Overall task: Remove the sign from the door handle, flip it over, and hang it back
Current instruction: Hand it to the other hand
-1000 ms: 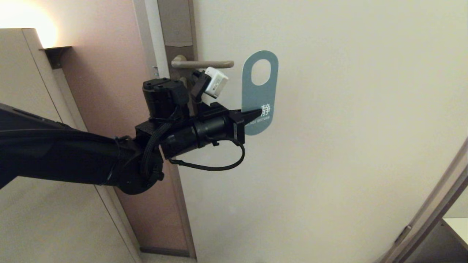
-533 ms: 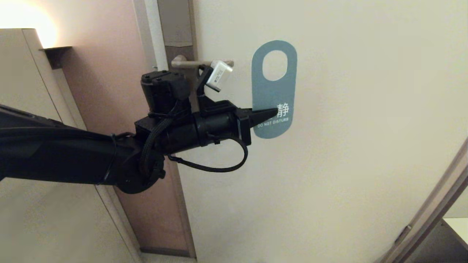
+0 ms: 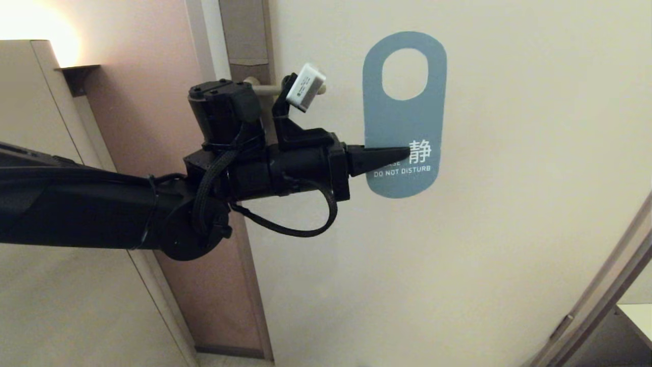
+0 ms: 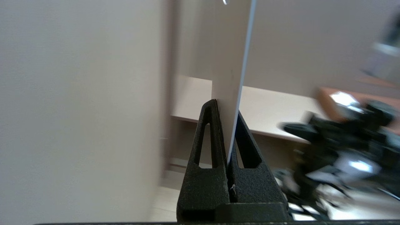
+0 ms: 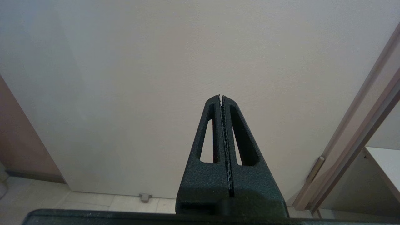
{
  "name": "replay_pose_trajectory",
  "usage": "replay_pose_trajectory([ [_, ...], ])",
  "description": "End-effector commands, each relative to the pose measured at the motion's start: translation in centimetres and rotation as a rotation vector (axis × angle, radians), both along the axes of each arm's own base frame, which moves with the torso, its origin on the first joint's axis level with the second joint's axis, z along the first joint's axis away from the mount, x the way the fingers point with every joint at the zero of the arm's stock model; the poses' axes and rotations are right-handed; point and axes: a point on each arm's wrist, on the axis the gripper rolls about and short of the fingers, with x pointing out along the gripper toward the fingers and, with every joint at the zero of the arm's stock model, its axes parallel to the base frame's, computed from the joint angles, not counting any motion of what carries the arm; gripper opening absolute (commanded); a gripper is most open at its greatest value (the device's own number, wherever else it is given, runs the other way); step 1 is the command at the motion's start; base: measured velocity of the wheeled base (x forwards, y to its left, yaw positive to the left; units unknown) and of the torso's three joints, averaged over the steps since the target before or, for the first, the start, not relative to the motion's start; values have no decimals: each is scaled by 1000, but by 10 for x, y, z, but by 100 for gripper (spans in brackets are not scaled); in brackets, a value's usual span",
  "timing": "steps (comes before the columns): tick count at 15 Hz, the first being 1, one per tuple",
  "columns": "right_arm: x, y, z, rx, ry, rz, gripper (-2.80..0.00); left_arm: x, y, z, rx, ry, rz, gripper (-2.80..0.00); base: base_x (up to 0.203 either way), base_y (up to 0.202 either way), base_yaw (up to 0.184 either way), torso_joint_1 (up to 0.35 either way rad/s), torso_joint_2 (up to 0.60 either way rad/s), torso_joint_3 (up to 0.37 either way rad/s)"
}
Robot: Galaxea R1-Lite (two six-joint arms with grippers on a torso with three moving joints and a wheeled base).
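Observation:
The sign [image 3: 405,122], teal-blue with a white character and "DO NOT DISTURB", hangs free in the air in front of the door, off the door handle. My left gripper [image 3: 405,152] is shut on its lower left edge, and the sign stands upright with its hole on top. In the left wrist view the sign [image 4: 229,62] shows edge-on, pinched between the black fingers [image 4: 210,131]. The door handle [image 3: 265,89] is mostly hidden behind my left wrist and its white camera. My right gripper [image 5: 221,97] is shut on nothing, pointing at the bare door, and does not show in the head view.
The cream door [image 3: 509,178] fills the right of the head view, with a brown backplate [image 3: 244,35] on its left edge. A beige cabinet [image 3: 30,153] stands at the left. A door frame [image 3: 611,285] slants at the lower right.
My left gripper has carried the sign up and to the right, away from the door handle, and the sign's teal face has turned more squarely toward the head camera.

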Motion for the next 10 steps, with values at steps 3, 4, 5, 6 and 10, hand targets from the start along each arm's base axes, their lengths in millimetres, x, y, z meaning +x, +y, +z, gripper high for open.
replay_pose_trajectory([
  [3, 0, 0, 0, 0, 0, 0, -280, -10, -9, 3, -6, 29, -64, -280, 0, 0, 0, 0, 0, 0],
  [4, 0, 0, 0, 0, 0, 0, -280, -11, -11, 4, -8, 31, -72, -280, 0, 0, 0, 0, 0, 0],
  [5, 0, 0, 0, 0, 0, 0, -280, -11, -12, 4, -9, 32, -77, -280, 0, 0, 0, 0, 0, 0],
  [6, 0, 0, 0, 0, 0, 0, -280, -11, -13, 3, -8, 34, -80, -280, 0, 0, 0, 0, 0, 0],
  [10, 0, 0, 0, -2, 0, 3, -280, -15, -19, 2, -5, 40, -98, -280, 0, 0, 0, 0, 0, 0],
])
